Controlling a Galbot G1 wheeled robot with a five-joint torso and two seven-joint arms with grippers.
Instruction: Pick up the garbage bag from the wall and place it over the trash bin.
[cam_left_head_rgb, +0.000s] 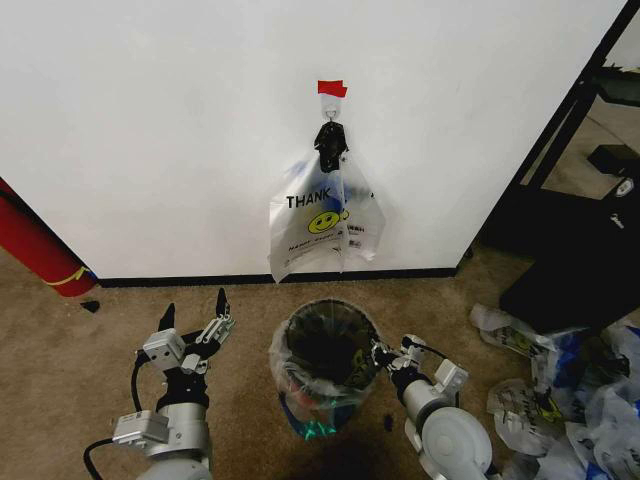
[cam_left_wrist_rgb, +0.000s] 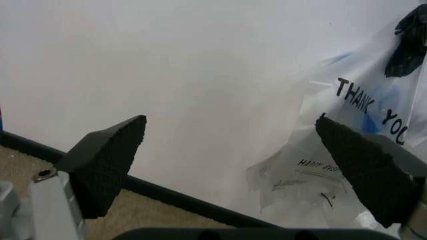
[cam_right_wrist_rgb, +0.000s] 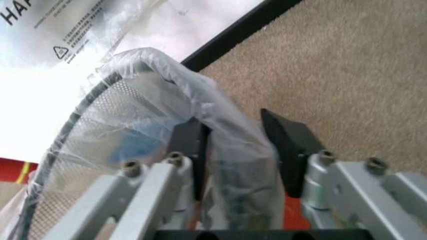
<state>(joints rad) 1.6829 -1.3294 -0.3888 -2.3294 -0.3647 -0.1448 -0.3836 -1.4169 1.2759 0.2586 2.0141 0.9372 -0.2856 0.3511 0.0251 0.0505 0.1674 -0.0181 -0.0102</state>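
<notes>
**A:** Head camera first: what are you seeing from up there?

**B:** You are looking at the garbage bag (cam_left_head_rgb: 322, 222) hanging from a small hook (cam_left_head_rgb: 331, 101) on the wall (cam_left_head_rgb: 150, 120), under red tape (cam_left_head_rgb: 331, 88), so its handles are staying up within reach. Below it, the trash bin (cam_left_head_rgb: 325, 365) is sitting on the carpet (cam_left_head_rgb: 60, 340), already lined with clear plastic, with blue and yellow print showing inside. Spare bags (cam_left_head_rgb: 560, 390) are lying off to your right.

**A:** And your left wrist?

**B:** Your left gripper (cam_left_wrist_rgb: 230, 160) is holding its pads wide apart, aiming at the wall with the bag's "THANK YOU" print near one pad, probably lining up for a grab.

**A:** Right wrist?

**B:** Your right gripper (cam_right_wrist_rgb: 240, 150) is straddling the bin's rim and its liner (cam_right_wrist_rgb: 200, 105). The pads are sitting close on either side, but I cannot tell whether they are actually pinching it.
</notes>
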